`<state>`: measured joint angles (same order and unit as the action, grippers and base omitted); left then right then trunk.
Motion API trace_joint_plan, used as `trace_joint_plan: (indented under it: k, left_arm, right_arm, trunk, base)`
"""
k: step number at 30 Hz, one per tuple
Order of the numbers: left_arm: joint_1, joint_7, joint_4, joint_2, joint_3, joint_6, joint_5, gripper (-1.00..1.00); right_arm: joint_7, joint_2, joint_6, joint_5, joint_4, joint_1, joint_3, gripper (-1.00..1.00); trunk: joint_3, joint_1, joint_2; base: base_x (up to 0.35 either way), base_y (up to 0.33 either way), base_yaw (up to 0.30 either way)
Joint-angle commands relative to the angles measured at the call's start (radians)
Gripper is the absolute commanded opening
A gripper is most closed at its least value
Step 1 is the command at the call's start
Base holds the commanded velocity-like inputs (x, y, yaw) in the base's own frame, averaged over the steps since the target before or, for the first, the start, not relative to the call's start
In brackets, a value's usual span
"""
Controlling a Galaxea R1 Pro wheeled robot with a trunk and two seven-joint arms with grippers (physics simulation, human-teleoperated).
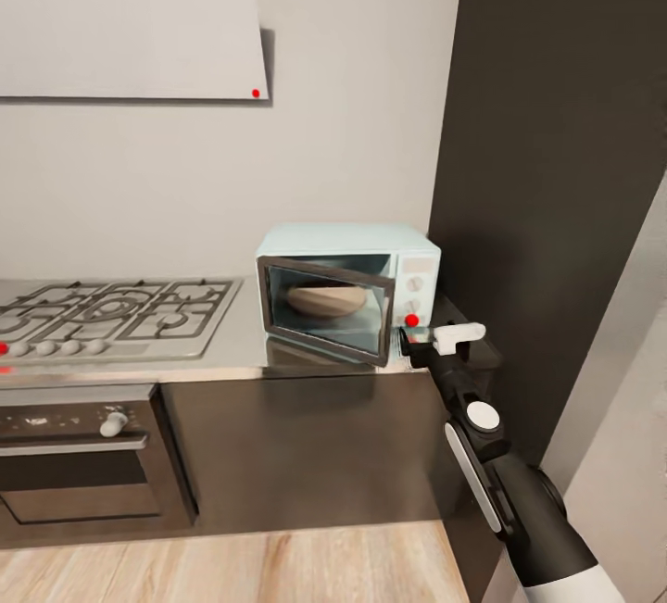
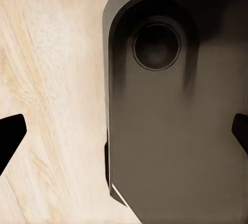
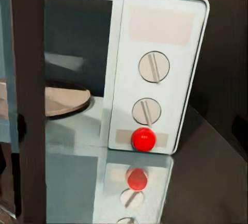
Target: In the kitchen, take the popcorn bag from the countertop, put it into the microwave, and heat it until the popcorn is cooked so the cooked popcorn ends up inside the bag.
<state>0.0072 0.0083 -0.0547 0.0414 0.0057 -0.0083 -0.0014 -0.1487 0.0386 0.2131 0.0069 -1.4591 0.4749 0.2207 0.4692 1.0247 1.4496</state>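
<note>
A pale blue microwave (image 1: 347, 293) sits on the steel table (image 1: 243, 344) with its door swung open, the right gripper (image 1: 445, 338) just beside its knobs, jaw state unclear, apparently tending the door; no popcorn bag is visible.

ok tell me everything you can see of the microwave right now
The microwave is a pale mint-blue box standing upright on the grey countertop, right of the gas hob, against the wall. Its grey-framed dark glass door hangs partly open, showing a round turntable inside. The right-hand panel has two round knobs above a red button. The right gripper is beside its lower right corner.
</note>
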Motion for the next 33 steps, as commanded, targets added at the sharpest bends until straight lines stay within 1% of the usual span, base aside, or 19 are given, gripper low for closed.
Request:
trace_joint_plan:
  k: [1,4,7,11,17,23,30,33]
  left_arm:
    - [0.001,0.001,-0.002,0.0,0.0,-0.001,0.0,1.0]
    - [0.001,0.001,-0.002,0.0,0.0,-0.001,0.0,1.0]
    - [0.001,0.001,-0.002,0.001,0.0,-0.001,0.0,1.0]
    - [0.001,0.001,-0.002,0.002,0.0,-0.001,0.0,1.0]
    - [0.001,0.001,-0.002,0.002,0.0,-0.001,0.0,1.0]
    - [0.001,0.001,-0.002,0.002,0.0,-0.001,0.0,1.0]
    - [0.001,0.001,-0.002,0.002,0.0,-0.001,0.0,1.0]
    - [0.001,0.001,-0.002,0.002,0.0,-0.001,0.0,1.0]
  right_arm:
    - [-0.008,0.001,0.006,0.001,-0.001,0.001,0.003,1.0]
    - [-0.008,0.001,0.005,0.001,-0.001,0.001,0.003,1.0]
    - [-0.008,0.001,0.005,0.001,-0.001,0.001,0.003,1.0]
    - [-0.008,0.001,0.005,0.001,-0.001,0.001,0.003,1.0]
    - [-0.008,0.001,0.005,0.001,-0.001,0.001,0.003,1.0]
    - [-0.008,0.001,0.005,0.001,-0.001,0.001,0.003,1.0]
    - [-0.008,0.001,0.006,0.001,-0.001,0.001,0.003,1.0]
    - [-0.007,0.001,0.006,0.001,-0.001,0.001,0.003,1.0]
  trunk:
    - [0.001,0.0,0.0]
    - [0.001,0.0,0.0]
    - [0.001,0.0,0.0]
    - [0.001,0.0,0.0]
    - [0.001,0.0,0.0]
    - [0.001,0.0,0.0]
    - [0.001,0.0,0.0]
    - [0.001,0.0,0.0]
  base:
    - [0.187,-0.303,0.0]
    - [0.171,-0.255,0.0]
    - [0.048,-0.067,0.0]
    - [0.044,-0.012,0.0]
    - [0.249,-0.001,0.0]
    - [0.037,0.0,0.0]
    - [0.212,0.0,0.0]
    - [0.077,0.0,0.0]
